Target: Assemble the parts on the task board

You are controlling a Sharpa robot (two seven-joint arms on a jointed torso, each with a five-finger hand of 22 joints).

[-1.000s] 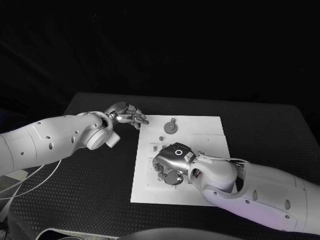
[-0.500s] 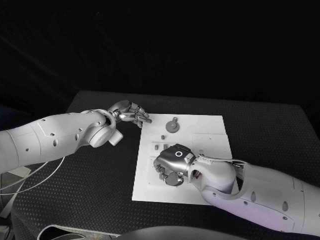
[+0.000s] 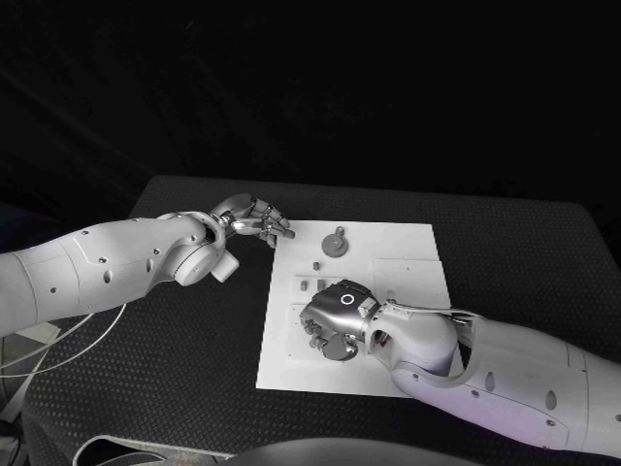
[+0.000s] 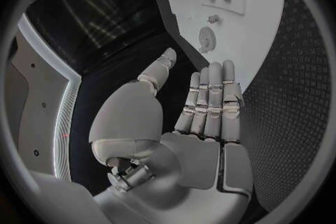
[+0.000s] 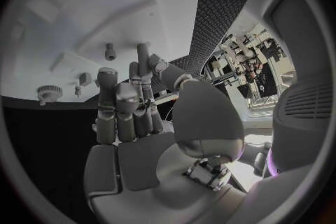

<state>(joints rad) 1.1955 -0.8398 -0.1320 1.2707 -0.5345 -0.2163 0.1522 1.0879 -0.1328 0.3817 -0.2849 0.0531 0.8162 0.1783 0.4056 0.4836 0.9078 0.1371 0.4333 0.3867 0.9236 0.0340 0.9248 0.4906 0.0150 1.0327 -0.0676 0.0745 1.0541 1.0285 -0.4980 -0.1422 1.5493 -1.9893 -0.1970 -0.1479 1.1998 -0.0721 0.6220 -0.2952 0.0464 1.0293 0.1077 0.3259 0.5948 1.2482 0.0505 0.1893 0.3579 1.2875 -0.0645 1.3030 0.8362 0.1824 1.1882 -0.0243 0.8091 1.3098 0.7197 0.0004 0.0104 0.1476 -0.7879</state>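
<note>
Parts (image 3: 335, 245) lie loose across the white board (image 3: 402, 254) mid-table, so assembly looks barely begun: the right robot hand (image 3: 333, 320) hovers over its seven-o'clock area, grasp unclear, while the left robot hand (image 3: 252, 221) waits released at ten o'clock.

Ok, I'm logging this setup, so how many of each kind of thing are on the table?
task board: 1
robot hands: 2, the left robot hand and the right robot hand
round part: 1
small parts: 3 in plain sight; the right robot hand may hide more
Total: 7 visible
</note>
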